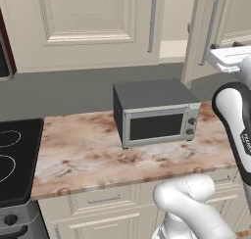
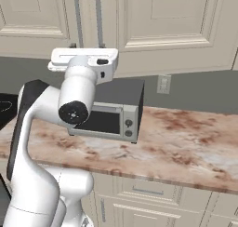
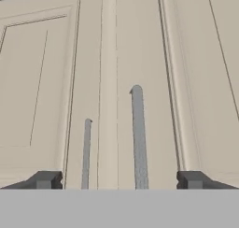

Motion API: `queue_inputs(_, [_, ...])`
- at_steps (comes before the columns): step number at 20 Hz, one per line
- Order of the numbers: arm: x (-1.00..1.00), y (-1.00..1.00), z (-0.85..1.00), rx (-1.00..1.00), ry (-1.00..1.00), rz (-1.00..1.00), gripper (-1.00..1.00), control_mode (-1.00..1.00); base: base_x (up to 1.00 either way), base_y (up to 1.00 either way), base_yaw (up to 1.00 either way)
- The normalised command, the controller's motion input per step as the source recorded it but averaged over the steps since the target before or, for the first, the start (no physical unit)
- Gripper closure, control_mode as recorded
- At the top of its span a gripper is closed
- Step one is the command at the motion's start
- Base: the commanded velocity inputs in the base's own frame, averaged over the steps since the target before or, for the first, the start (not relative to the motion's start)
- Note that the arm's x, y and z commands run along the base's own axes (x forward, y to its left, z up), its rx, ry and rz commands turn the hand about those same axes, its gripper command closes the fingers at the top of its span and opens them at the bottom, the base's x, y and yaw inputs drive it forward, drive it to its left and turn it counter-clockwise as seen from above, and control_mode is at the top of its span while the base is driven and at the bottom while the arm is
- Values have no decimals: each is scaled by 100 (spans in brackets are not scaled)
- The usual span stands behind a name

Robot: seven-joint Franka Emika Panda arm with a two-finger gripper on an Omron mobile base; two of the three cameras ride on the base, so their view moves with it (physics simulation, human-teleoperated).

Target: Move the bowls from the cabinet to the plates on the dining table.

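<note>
Presently logged: our hand (image 3: 119,180) released, fingers spread wide, facing the cabinet (image 3: 46,82). Its right handle (image 3: 137,138), long axis upright, stood just ahead between the fingertips. Doors looked shut in our hand view; bowls unseen, presumably inside.

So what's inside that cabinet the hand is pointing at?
Can't tell. The gripper, open, faces the cabinet doors, each with a silver bar handle. From the left, one door stands ajar, but no bowls show.
</note>
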Motion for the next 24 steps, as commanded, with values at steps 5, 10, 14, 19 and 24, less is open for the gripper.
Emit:
queue_inputs(5, [-11,18,-3,-1,5,0,-100,-100,0,0,0])
queue_inputs(10, [-8,17,-16,0,13,0,-100,-100,0,0,0])
queue_inputs(14, [-1,15,-29,0,19,0,-100,-100,0,0,0])
queue_inputs(19, [0,18,-36,1,23,0,-100,-100,0,0,0])
queue_inputs(24, [0,20,-22,0,21,0,-100,-100,0,0,0])
